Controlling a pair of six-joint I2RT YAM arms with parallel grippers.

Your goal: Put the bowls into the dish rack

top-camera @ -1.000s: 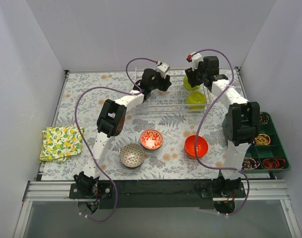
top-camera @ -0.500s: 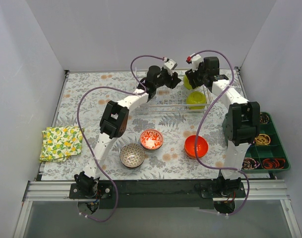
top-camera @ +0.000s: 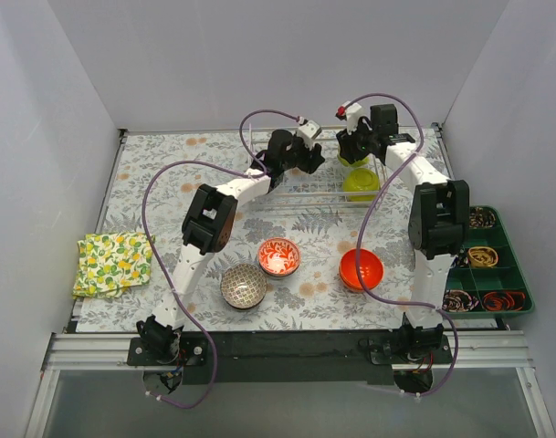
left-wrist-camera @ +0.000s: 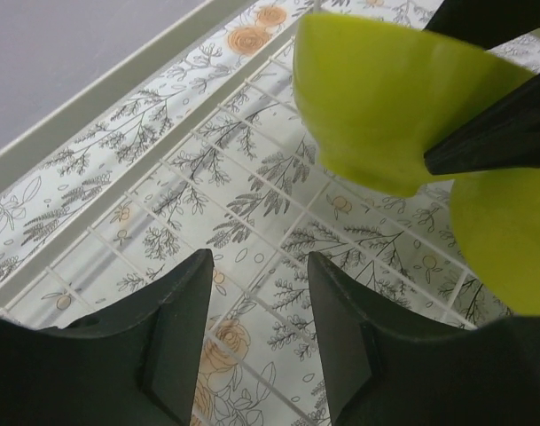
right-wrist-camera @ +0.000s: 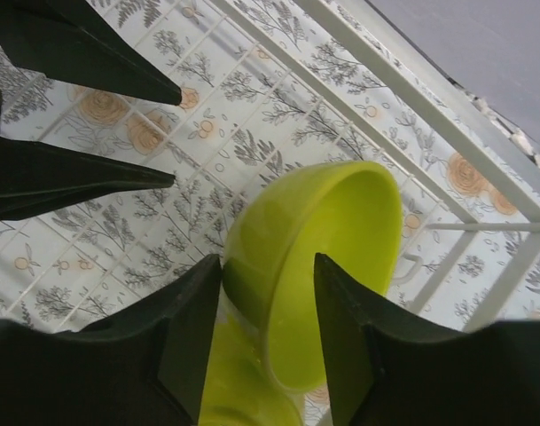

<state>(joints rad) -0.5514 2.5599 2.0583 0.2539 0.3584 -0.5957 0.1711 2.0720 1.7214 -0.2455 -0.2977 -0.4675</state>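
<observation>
top external shows dish rack (top-camera: 314, 192) holding two lime-green bowls (top-camera: 361, 182).

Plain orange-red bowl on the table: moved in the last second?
No. The orange-red bowl keeps its spot left of the dark green compartmented tray.

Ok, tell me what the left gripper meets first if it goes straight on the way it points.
Most likely the rack: its wire floor shows between the fingers of the open left gripper. The lime bowls sit right of that line, though depth is hard to judge.
</observation>
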